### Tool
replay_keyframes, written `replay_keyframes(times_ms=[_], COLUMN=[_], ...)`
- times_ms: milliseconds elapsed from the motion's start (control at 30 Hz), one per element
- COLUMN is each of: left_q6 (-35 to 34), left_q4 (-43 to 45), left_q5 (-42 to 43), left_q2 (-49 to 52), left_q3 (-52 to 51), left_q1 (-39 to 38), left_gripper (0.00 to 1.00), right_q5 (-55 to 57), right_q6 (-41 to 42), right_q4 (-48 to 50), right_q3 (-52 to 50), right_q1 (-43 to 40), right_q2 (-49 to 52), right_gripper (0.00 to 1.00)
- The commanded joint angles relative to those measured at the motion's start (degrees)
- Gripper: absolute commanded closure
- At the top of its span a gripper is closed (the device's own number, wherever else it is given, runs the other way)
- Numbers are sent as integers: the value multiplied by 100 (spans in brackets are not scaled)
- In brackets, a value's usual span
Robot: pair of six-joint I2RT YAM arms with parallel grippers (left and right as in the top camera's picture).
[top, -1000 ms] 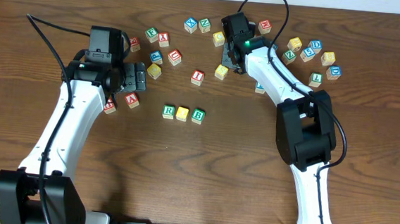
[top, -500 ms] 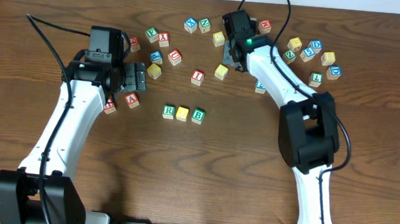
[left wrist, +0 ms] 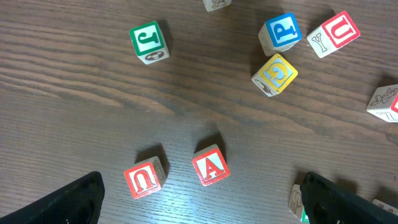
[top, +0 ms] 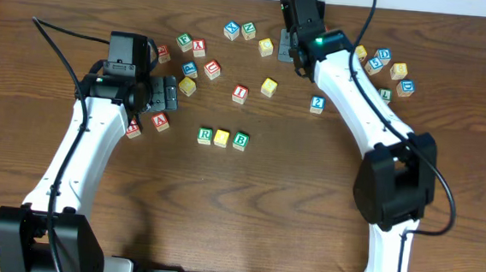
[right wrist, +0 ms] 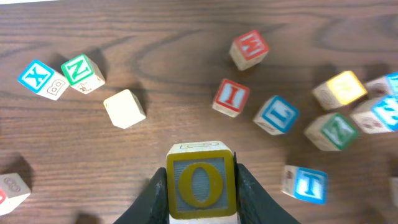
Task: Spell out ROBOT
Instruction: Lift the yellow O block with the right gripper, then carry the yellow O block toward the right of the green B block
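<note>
In the right wrist view my right gripper (right wrist: 201, 190) is shut on a wooden cube with a yellow O (right wrist: 201, 183), held off the table. A blue T cube (right wrist: 305, 184) lies on the wood to its right. Overhead, that gripper (top: 289, 47) hangs at the back of the table, its cube hidden under the wrist. A row of the green R cube (top: 204, 135), a plain yellow cube (top: 221, 137) and the green B cube (top: 240, 140) sits mid-table. My left gripper (top: 163, 94) stands open, nothing between its fingers, above the red A cube (left wrist: 210, 167).
Loose cubes are scattered along the back: blue X (right wrist: 38, 78), green N (right wrist: 81, 70), a blank cream cube (right wrist: 124, 108), red I (right wrist: 231, 97), blue L (right wrist: 275, 115). A yellow cube (top: 269, 87) and another red I cube (top: 241, 93) lie behind the row. Green J (left wrist: 149, 42) and red U (left wrist: 144, 178) sit near the left gripper.
My right arm has swung toward the back and right with the O cube in its grip, uncovering a blue cube on the table. The left arm has stayed put.
</note>
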Motion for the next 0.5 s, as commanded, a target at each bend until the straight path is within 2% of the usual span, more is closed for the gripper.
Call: replay_keyframes(times_ms=[0,200,467], left_q6=[79,79,79], left_q4=[-20,-22,-22], left_q5=[39,39,39], left_q2=[-9,-9,-9], left_q3=[-55,-55,-55], left_q1=[24,22,22], left_gripper=[1,1,1], right_q5=[321,345,345], right_q6=[160,485,1047], right_q4=[-181,-848,-1875], right_q3=[-2,-2,-4], right_q1=[33,90,400], right_q2=[-487,-1099,-1596], right_gripper=[76,74,78])
